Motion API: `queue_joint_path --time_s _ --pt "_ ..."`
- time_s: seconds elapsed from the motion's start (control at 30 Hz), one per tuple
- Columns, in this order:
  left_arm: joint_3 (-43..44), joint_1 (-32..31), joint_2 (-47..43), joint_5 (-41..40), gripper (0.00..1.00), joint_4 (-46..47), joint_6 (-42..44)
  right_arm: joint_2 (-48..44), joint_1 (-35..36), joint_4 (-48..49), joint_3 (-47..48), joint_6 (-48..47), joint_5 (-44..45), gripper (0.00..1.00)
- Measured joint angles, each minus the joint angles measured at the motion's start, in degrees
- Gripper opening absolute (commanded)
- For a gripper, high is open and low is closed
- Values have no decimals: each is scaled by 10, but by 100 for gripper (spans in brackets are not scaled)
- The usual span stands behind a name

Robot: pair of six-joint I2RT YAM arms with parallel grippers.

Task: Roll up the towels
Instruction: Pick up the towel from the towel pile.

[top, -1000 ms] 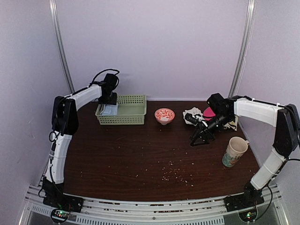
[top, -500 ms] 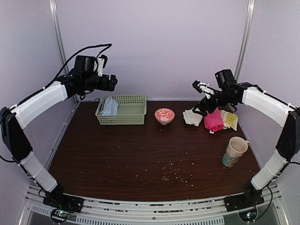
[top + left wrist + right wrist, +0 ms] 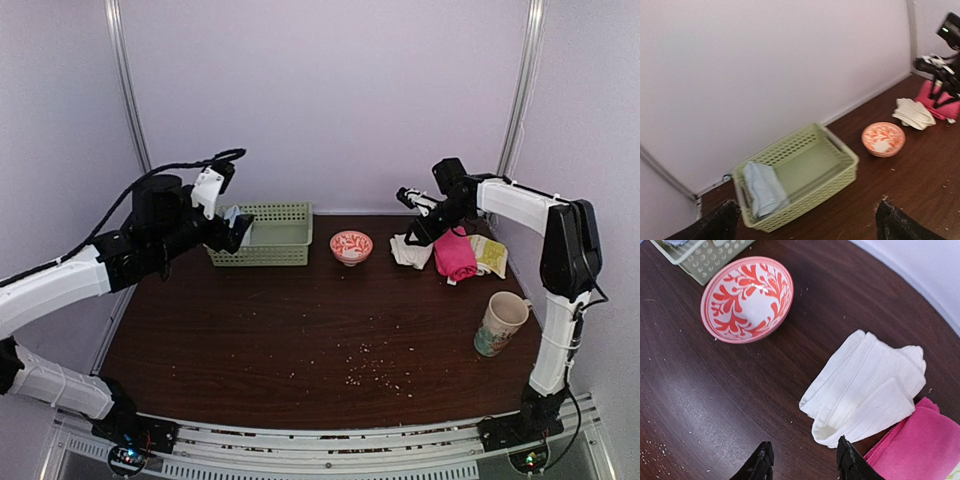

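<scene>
- Left wrist view: the left gripper (image 3: 805,227) has its fingers (image 3: 715,225) at the two bottom corners of the frame. They are spread wide, with nothing between them and touching nothing.
- Lower left of that frame: the pale blue towel (image 3: 762,192) lies bunched in the left end of the green basket (image 3: 840,150).
- Right wrist view: the right gripper (image 3: 805,465) shows its fingers (image 3: 762,462) at bottom centre. They stand partly apart with bare table (image 3: 715,405) in the gap, gripping nothing.
- Centre right of that frame: the off-white towel (image 3: 870,390) lies folded on the table, just above the right-hand finger and against a pink cloth (image 3: 925,445). A red-patterned bowl (image 3: 747,299) sits at upper left.
- Top external view: the mug (image 3: 500,323) at the right carries a print too small to read.
</scene>
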Motion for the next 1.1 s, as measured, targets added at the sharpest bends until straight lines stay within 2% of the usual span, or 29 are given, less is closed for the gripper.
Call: queue_joint_path --time_s 0.13,0.27,0.37,0.4,0.47,0.83,1.1 --pt "-48 40 -49 -132 98 55 -27 39 20 -33 21 -15 40 39" --pt "-47 58 -46 -173 94 71 -44 68 59 -51 52 -32 116 35" --pt "-48 57 -42 -162 85 70 -45 94 78 -58 67 -39 158 32" --pt "-48 57 -40 -154 78 70 -45 103 81 -60 69 -41 170 31" --pt "-47 57 -35 -133 74 66 -39 121 81 -68 71 -42 192 30" --pt "-37 56 -3 -70 73 26 -26 146 76 -96 88 -40 249 28" --pt "-35 56 -2 -53 72 19 -25 144 85 -96 95 -44 276 31"
